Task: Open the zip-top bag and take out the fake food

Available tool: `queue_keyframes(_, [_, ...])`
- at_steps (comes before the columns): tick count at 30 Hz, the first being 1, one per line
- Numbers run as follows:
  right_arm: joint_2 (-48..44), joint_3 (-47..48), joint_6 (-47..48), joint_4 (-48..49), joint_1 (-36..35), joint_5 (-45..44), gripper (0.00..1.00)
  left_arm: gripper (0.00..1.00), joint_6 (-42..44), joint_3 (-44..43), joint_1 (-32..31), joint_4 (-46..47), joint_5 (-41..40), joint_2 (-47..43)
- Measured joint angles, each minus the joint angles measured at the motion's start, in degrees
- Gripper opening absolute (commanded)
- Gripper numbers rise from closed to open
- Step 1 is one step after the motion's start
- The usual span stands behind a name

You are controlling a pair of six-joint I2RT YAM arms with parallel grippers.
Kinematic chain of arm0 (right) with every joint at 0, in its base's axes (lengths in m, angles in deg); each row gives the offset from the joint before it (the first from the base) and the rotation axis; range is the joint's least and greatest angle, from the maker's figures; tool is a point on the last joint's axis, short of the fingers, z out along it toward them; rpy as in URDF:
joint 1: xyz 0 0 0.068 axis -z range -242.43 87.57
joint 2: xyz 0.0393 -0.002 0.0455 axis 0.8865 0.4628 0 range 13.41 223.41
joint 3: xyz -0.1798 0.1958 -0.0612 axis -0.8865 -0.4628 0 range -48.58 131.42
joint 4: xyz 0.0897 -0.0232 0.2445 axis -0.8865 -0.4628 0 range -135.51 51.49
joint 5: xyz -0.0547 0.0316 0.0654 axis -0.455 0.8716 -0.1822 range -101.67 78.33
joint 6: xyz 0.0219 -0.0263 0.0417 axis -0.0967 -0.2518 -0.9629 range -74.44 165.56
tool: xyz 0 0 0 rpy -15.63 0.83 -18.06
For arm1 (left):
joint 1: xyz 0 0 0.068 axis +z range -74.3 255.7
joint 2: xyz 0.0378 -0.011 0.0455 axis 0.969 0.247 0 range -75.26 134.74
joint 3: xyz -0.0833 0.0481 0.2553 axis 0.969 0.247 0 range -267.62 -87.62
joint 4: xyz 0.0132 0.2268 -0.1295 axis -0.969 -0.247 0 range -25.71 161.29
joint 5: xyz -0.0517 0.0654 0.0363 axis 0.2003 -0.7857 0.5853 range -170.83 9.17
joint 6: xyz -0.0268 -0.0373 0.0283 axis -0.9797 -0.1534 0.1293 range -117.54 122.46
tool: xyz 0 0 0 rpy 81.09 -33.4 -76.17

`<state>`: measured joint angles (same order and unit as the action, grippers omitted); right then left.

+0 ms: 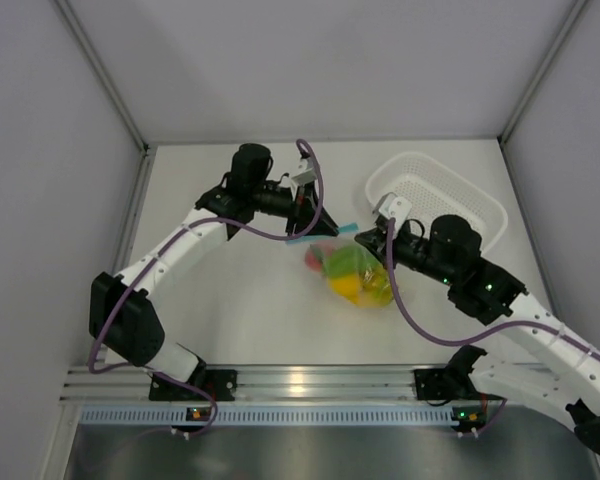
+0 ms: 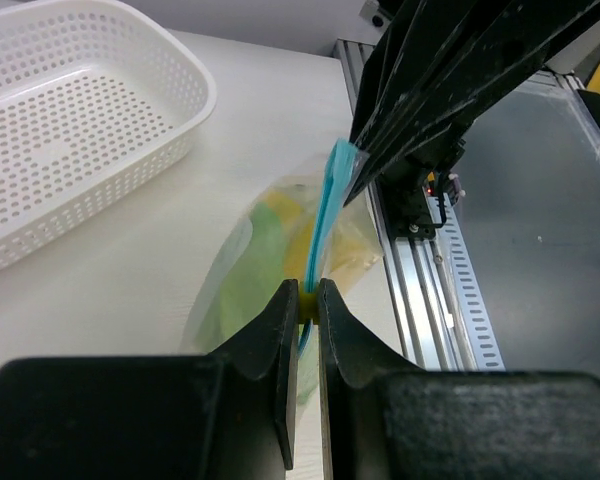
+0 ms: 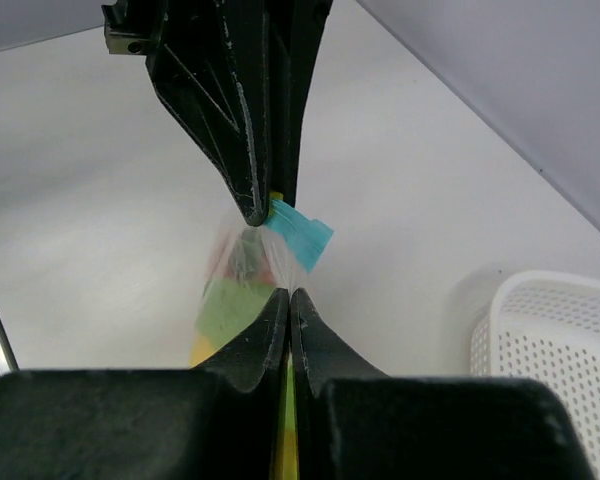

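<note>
Top external view: I see the zip-top bag (image 1: 352,272) near the middle of the tabletop (image 1: 240,300), just left of a white basket (image 1: 480,205). Fake food (image 1: 355,280) in green, yellow and red shows through the clear plastic. The left gripper (image 1: 315,222) and right gripper (image 1: 372,235) meet at the bag's mouth from opposite sides. I cannot tell whether the bag's bottom touches the tabletop.

Left wrist view: the left gripper (image 2: 308,300) is pinched nearly closed on the bag's mouth, and the blue zip strip (image 2: 325,215) runs up from between its jaws to the tip of the right gripper (image 2: 355,165). The basket sits to the left.

Right wrist view: the right gripper (image 3: 289,300) is clamped tight on the clear film. Opposite it, the left gripper nips the blue strip partway along.
</note>
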<state>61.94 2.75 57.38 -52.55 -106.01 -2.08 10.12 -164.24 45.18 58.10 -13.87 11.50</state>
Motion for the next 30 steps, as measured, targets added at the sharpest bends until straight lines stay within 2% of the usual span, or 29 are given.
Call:
queue_keyframes(8, [-5.03, -1.75, -2.97, 0.44, 0.09, -4.98, 0.0, 0.0, -0.15, 1.86, 5.44, -0.57, 1.53, 0.04])
queue_keyframes(14, [-5.9, -2.91, -5.18, 0.85, 0.2, -5.64, 0.0, 0.0, -0.22, 2.23, 5.97, -0.61, 2.08, 0.02])
queue_keyframes(23, [-9.07, -4.79, -12.35, 0.79, 0.52, -19.58, 0.0, 0.0, 0.0, 6.01, 6.23, -0.7, -5.9, -0.04])
queue_keyframes(28, [-10.97, -4.79, -13.11, 1.18, 1.99, -23.02, 0.0, 0.0, 0.07, 7.1, 8.15, -1.38, -10.56, -0.02])
queue_keyframes(29, [-11.06, -4.79, -13.11, 1.2, 2.14, -22.58, 0.02, 0.0, 0.09, 7.1, 8.41, -1.4, -10.71, -0.02])
queue_keyframes(30, [-11.13, -4.81, -13.16, 1.27, 2.21, -22.36, 0.11, 0.0, 0.07, 7.1, 8.57, -1.49, -10.6, -0.02])
